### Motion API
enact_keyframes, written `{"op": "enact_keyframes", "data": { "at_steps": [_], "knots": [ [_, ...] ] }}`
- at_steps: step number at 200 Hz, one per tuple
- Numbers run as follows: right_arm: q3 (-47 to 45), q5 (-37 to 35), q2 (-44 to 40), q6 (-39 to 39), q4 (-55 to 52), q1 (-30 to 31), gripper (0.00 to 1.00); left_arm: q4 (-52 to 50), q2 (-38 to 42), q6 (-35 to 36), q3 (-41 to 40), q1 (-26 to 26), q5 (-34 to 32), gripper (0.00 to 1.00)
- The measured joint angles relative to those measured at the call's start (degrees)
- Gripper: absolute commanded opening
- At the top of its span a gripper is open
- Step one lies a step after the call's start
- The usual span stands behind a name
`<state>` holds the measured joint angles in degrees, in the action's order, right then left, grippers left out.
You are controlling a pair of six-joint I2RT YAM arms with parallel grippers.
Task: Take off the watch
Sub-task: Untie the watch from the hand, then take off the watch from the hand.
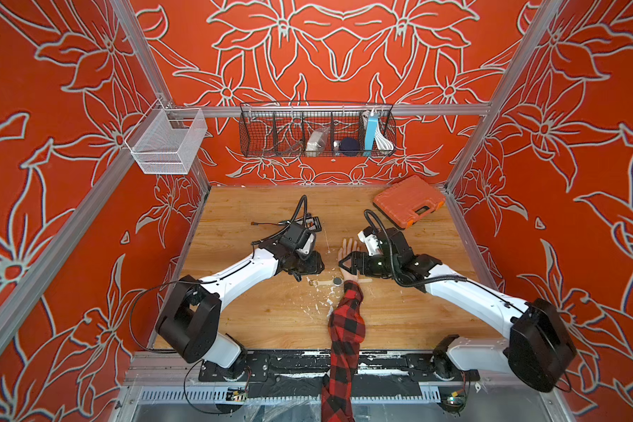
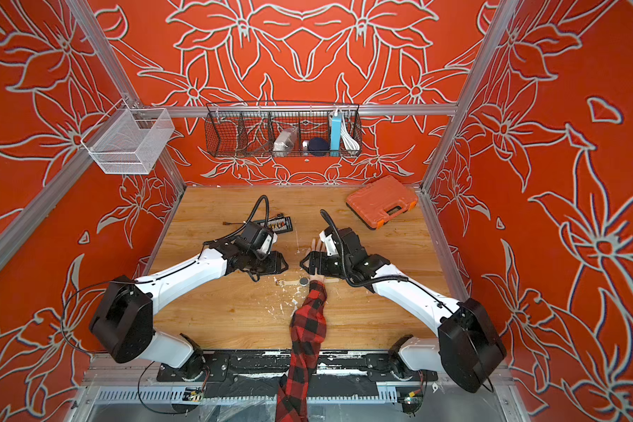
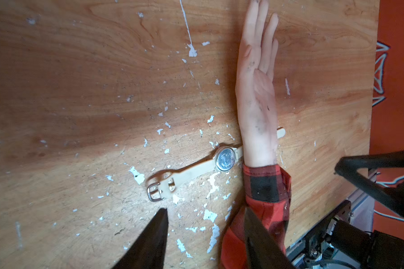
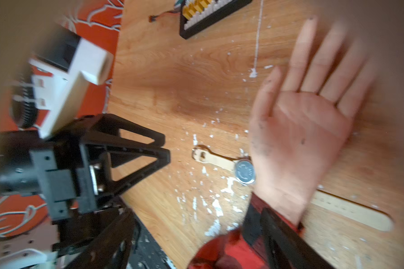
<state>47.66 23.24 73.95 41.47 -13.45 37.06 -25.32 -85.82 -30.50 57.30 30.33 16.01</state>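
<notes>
**Watch unbuckled, flat on counter**

Watch (image 1: pixel 338 281) lay case-back up just below mid-frame in both top views. Its open strap ran under the wrist of the hand (image 3: pixel 257 93). Left tool (image 3: pixel 204 209) sat near the buckle end, jaws apart, empty. Right tool (image 1: pixel 347 267) was over the palm, jaws apart, empty.

A robotics lab test cell: an aluminium-extrusion frame (image 1: pixel 329 109) hung with orange floral-print panels (image 1: pixel 344 54) boxes in a scuffed wooden desk (image 1: pixel 256 321). A left robot arm (image 1: pixel 234 272) and a right robot arm (image 1: pixel 472 296) bolt to a black front rail (image 1: pixel 307 365). A black wire basket (image 1: pixel 256 131), a white mesh basket (image 1: pixel 169 146) and an orange tool case (image 1: pixel 406 199) sit behind.
</notes>
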Motion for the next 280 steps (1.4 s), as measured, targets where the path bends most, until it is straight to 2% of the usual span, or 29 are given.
{"op": "enact_keyframes", "data": {
  "at_steps": [28, 69, 101, 136, 222, 256, 280],
  "knots": [
    [1.86, -5.27, 0.00, -5.73, -7.10, 0.00, 0.85, -0.96, -2.40, 0.02, 0.26, 0.00, 0.11, 0.52],
    [1.88, -6.88, 0.39, -9.01, -10.60, 0.00, 0.85, -5.84, -6.86, 0.07, 0.94, 0.44, -3.69, 0.51],
    [1.88, -6.82, 1.44, -9.77, -10.75, 0.00, 0.85, -10.32, -10.10, 4.66, 4.44, 4.68, -8.94, 0.51],
    [1.88, -6.84, 1.49, -11.02, -11.32, 0.00, 0.85, -13.38, -11.10, 18.05, 9.31, 8.87, -14.12, 0.51],
    [1.88, -6.78, -0.61, -13.14, -12.72, -0.46, 0.86, -15.08, -11.13, 57.66, 7.41, 7.69, -12.94, 0.50],
    [1.88, -6.60, -2.23, -13.57, -12.72, -1.22, 0.86, -14.84, -15.30, 65.96, 7.96, 3.78, -8.33, 0.50],
    [1.88, -6.19, -3.06, -13.79, -12.72, -1.62, 0.87, -14.29, -16.72, 69.79, 8.76, 3.08, -7.21, 0.51]
  ]
}}
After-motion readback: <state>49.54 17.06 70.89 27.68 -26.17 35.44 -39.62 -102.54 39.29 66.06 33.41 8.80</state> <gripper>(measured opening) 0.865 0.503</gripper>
